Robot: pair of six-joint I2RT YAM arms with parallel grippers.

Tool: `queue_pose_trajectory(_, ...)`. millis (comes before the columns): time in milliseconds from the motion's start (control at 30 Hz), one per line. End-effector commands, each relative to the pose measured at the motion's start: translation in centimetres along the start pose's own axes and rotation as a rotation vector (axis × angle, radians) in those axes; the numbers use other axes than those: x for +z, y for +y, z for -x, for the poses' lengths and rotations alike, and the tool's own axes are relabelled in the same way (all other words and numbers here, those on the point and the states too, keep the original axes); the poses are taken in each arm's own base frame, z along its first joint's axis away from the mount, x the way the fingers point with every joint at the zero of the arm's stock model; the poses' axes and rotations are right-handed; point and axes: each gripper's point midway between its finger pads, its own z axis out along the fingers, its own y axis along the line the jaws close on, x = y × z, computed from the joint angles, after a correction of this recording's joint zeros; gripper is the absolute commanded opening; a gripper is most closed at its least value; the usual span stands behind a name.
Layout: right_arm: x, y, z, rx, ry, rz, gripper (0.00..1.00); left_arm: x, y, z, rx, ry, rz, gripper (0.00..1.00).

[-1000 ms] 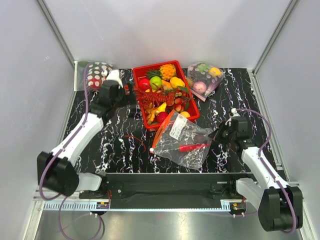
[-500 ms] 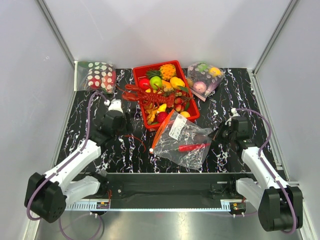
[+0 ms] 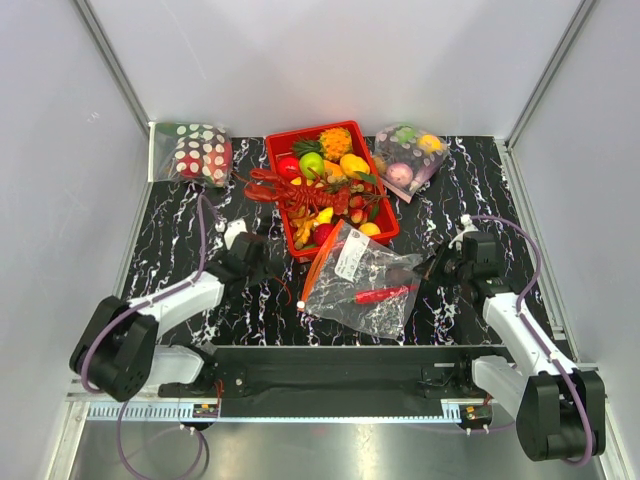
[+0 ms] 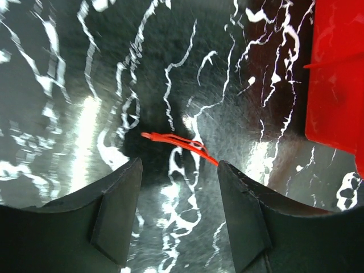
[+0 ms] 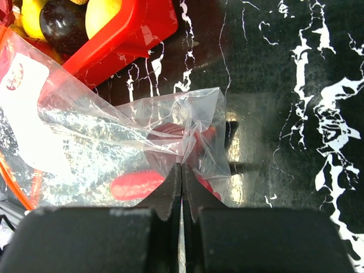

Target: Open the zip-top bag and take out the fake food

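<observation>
just off the near side of the red basket (image 3: 292,243), the zip-top bag (image 3: 360,280) lies on the table with one corner held up. its orange zip strip (image 3: 322,262) touches the basket's near edge.

- the fake food is split. the lobster (image 3: 300,192) lies sprawled over the basket's left rim, outside the bag. the chili (image 3: 385,294) is inside the bag, at the end far from the basket. a dark piece near it may be the ball, too murky to tell.
- right gripper (image 5: 182,170): beyond the basket's near-right corner. its fingers are pressed together on a bunched corner of the bag, at the end away from the zip.
- left gripper (image 4: 179,165): off the basket's near-left corner, low over the table. its fingers are moderately apart and hold nothing. a thin red strand (image 4: 176,141) lies on the table just ahead of the gap.

step in hand, as judged: part way through emptying, one piece out, at least the chili to go.

next move calls for: the left gripper going to the bag's mouth by the basket, or the right lifting its pinched corner higher so the contents slide toward the zip. risk: the clear film is slack and may fold over the opening.
</observation>
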Motion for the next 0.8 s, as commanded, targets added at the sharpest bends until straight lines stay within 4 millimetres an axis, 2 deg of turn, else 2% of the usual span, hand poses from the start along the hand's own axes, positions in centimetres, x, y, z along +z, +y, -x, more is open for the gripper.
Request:
queue_pose_trajectory(0,0.1,1.2,0.9,-0.033,-0.025,0.065,0.00,0.9,-2.5,0.7,-0.147,-0.047,-0.068,0.61)
queue_pose_trajectory(267,-0.1,1.8,0.8,-0.072,-0.014,0.102,0.00,2.0,-2.8,0.1,-0.196,-0.039,-0.038,0.61)
queue_pose_trajectory(767,-0.6,3.0,0.5,-0.088,-0.006,0.171,0.00,2.5,-0.4,-0.6,-0.192,-0.027,0.057,0.61)
